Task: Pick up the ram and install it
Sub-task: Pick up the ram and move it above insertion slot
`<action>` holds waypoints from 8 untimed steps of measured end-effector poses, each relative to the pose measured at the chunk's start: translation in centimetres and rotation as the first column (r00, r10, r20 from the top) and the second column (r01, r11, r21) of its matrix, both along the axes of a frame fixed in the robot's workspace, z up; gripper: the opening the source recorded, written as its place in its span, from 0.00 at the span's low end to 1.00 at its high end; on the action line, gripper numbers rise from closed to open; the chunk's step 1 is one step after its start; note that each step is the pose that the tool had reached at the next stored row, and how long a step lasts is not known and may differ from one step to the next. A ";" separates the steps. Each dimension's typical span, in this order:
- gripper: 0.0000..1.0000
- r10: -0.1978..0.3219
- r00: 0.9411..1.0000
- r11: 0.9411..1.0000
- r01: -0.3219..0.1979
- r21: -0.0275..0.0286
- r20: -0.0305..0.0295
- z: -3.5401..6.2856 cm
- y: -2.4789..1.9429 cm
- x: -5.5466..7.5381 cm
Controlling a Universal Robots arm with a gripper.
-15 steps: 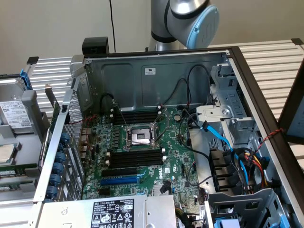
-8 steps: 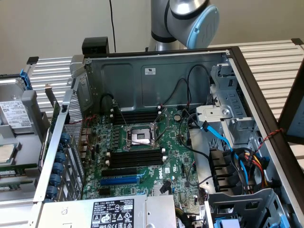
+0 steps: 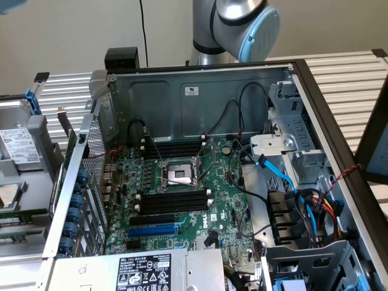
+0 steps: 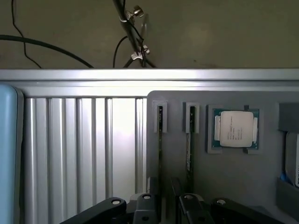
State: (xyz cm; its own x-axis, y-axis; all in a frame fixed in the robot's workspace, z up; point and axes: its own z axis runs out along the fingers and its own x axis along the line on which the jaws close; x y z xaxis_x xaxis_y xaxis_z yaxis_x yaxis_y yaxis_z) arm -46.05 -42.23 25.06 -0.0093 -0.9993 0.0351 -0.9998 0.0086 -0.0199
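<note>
Two ram sticks stand on edge in slots of a grey holder (image 4: 224, 177): one ram (image 4: 160, 144) and a second ram (image 4: 190, 149), both seen as thin green edges. My gripper (image 4: 164, 193) is open, its dark fingers (image 4: 145, 205) spread just short of the first stick's near end, roughly in line with it and holding nothing. In the exterior view the open computer case (image 3: 200, 97) shows the motherboard's black memory slots (image 3: 173, 203) below the processor socket (image 3: 179, 173), with the arm's joint (image 3: 242, 24) behind the case.
A processor chip (image 4: 235, 129) lies in a pocket of the holder beside the sticks. A ribbed metal table (image 4: 79, 149) borders the holder. Cables (image 3: 285, 182), a blue expansion slot (image 3: 151, 230) and drive bays (image 3: 297, 151) crowd the case.
</note>
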 end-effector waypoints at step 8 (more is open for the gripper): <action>0.25 0.000 1.000 1.000 0.000 -0.001 0.000 -1.47 -0.06 0.1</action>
